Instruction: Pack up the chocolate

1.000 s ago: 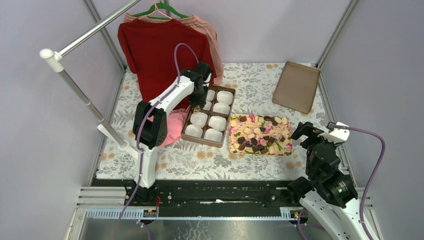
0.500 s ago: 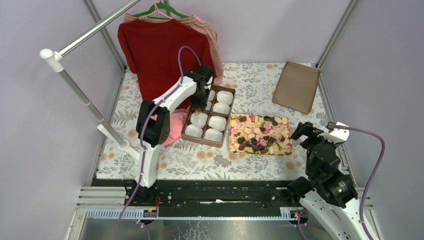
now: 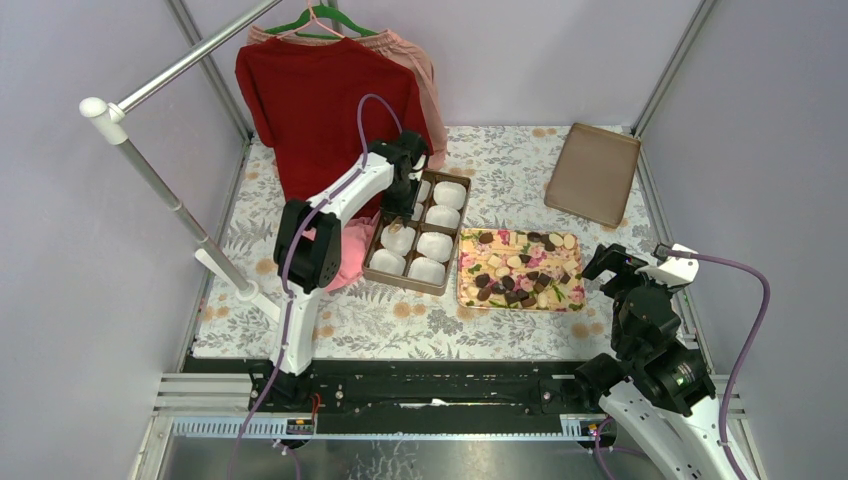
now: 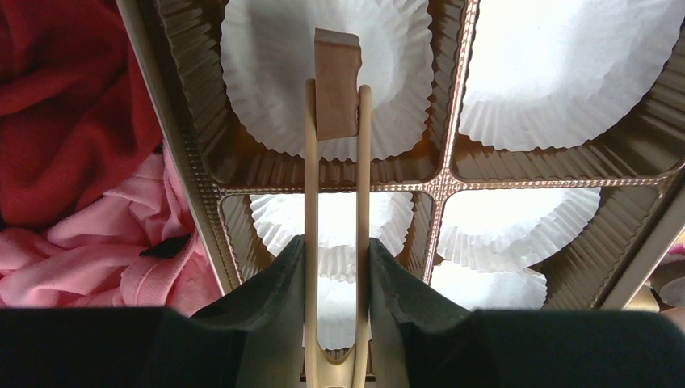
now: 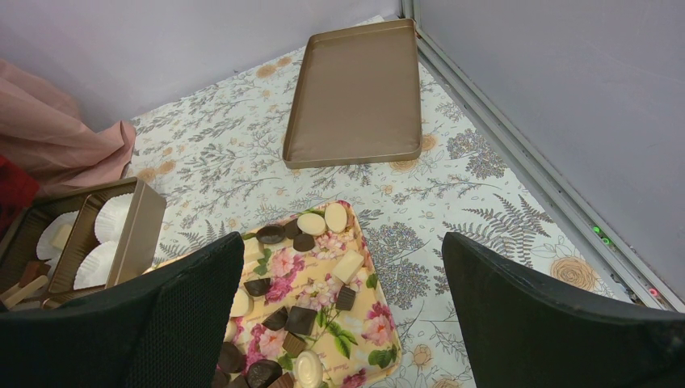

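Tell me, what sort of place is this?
Probably a robot test booth, not a shop: plain walls enclose a floral table, the left arm and right arm are bolted to its near edge, and unrelated props share it, a hanging red shirt and the chocolate.

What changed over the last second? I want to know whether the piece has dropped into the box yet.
The left gripper lowered slightly over the box. Its jaws stay shut on the tongs, which still pinch the chocolate piece above a paper cup; nothing was released. The right gripper stayed open and still.
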You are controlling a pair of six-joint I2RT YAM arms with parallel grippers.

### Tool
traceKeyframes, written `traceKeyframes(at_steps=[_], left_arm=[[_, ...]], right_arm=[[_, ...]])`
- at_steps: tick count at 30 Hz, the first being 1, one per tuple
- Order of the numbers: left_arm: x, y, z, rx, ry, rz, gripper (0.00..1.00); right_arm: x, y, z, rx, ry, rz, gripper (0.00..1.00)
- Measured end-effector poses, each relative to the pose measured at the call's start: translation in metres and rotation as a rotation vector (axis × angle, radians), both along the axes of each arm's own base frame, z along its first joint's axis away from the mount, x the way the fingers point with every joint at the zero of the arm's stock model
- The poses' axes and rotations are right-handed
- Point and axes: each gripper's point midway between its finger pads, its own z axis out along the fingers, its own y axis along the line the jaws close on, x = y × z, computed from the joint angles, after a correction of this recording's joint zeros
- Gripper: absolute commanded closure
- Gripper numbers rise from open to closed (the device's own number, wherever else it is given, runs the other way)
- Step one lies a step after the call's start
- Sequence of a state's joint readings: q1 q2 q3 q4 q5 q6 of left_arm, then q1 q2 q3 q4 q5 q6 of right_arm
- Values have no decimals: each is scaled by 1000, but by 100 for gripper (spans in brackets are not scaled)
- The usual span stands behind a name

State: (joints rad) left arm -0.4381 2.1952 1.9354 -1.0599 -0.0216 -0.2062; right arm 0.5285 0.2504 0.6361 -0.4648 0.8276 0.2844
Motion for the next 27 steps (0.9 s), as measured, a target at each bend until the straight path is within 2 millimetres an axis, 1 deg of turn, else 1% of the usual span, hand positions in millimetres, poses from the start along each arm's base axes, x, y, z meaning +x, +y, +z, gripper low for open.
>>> traceKeyframes(at_steps=[8, 16, 22, 24, 27], left_arm=[[0, 0, -2, 2, 3, 0, 61], [1, 0, -1, 0, 1, 0, 61], [-1, -4, 0, -22, 11, -6, 59], [-2, -6, 1, -27, 10, -8, 59], [-4, -10, 9, -37, -3, -18, 58]], right_arm=[[0, 0, 0, 0, 0, 0, 0], [0, 0, 0, 0, 0, 0, 0], [0, 0, 0, 0, 0, 0, 0], [0, 0, 0, 0, 0, 0, 0], [0, 0, 0, 0, 0, 0, 0]])
